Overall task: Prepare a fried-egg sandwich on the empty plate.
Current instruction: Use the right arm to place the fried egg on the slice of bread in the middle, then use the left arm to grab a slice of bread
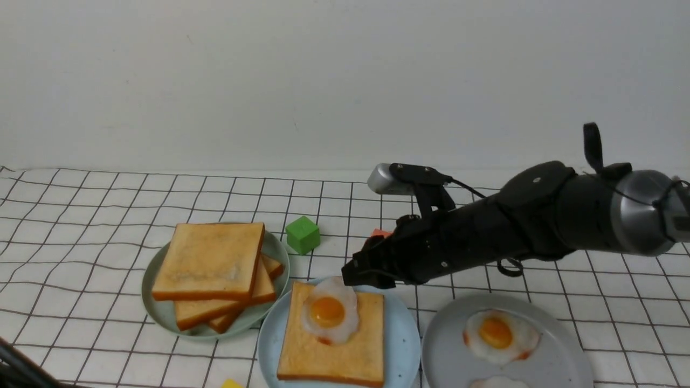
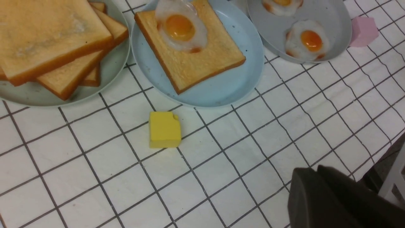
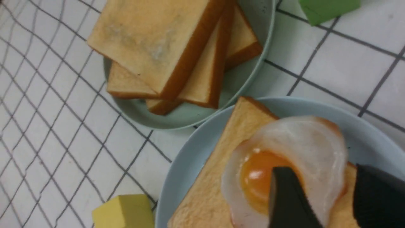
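The pale blue plate sits at the front centre with one golden toast slice lying flat on it. A fried egg rests on the far part of that slice. My right gripper hangs just over the egg's far edge. In the right wrist view its fingers stand apart, open, above the egg, one across the yolk and the other past the egg's rim. My left gripper is shut and empty, raised well above the table.
A sage-green plate at the left holds a stack of toast slices. A grey plate at the right holds more fried eggs. A green cube, an orange block, a yellow block and a pink block lie around.
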Robot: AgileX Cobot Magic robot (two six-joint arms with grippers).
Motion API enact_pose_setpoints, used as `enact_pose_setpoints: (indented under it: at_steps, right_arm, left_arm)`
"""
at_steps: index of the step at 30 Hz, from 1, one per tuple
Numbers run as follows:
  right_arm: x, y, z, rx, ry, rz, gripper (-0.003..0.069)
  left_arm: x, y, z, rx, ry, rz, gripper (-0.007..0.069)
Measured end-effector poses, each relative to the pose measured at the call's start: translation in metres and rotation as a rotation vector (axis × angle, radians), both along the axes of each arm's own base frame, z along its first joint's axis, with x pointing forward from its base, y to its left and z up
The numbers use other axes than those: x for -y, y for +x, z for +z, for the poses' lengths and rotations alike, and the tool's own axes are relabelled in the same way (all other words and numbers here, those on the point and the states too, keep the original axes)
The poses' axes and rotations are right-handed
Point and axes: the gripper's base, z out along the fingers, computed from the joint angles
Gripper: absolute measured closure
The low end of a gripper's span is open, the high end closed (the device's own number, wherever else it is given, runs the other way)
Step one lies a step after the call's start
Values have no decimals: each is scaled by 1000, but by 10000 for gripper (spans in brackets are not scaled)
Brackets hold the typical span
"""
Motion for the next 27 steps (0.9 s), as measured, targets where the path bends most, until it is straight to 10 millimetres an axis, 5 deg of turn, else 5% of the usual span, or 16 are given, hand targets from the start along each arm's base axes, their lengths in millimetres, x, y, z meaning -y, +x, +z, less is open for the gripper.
enact_pose_setpoints:
  at_steps: [3,4,5,9,15,22,27]
  right_arm:
    - [2,-10,23,46,11,77,220]
    - [5,-21,46,97,7,144,180]
    - [5,-23,49,99,8,159,177]
    - [26,-60,122,181,-92,271,151]
    - [70,-107,186,189,-258,129,162]
    - [96,-173,194,193,-154,94,166]
    - [109,-201,180,191,-145,95,159]
  left_arm:
    - [0,2,2,12,-22,29,580]
    - [0,7,3,13,-58,74,577]
    - [0,7,3,9,-61,78,577]
    - [2,29,0,-80,-157,240,568]
    - [7,75,-23,-251,-141,383,567]
    - [-10,162,-41,-448,-213,504,622]
    - [-48,191,-59,-519,-330,595,613]
